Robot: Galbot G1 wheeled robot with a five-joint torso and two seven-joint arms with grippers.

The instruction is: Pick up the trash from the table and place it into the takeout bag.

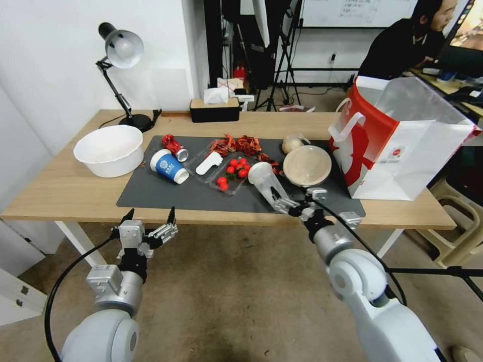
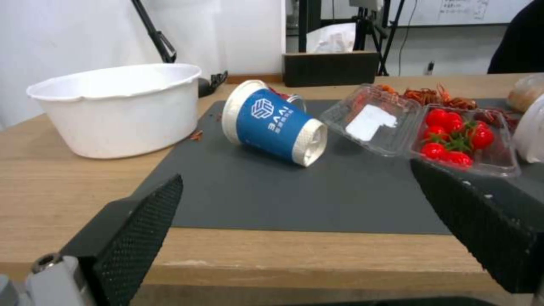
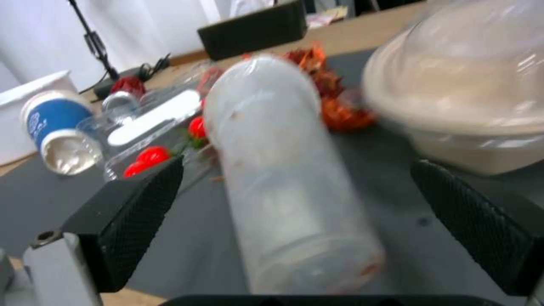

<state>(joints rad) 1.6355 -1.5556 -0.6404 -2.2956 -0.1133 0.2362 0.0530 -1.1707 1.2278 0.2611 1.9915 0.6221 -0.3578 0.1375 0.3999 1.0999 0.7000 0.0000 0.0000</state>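
You are looking at a brightly, evenly lit room; light seems to come from overhead, so shadows on the table (image 1: pixel 65 191) are soft and short. The head view bends at its edges like a wide lens: the table's front edge curves and the takeout bag (image 1: pixel 402 146) leans outward. The bag's pale side is nearly washed out. In the right wrist view the clear plastic cup (image 3: pixel 283 170) and the paper bowl (image 3: pixel 470 102) are smeared with blur. The left wrist view is sharper; the blue paper cup (image 2: pixel 272 123) reads clearly, the background softly.
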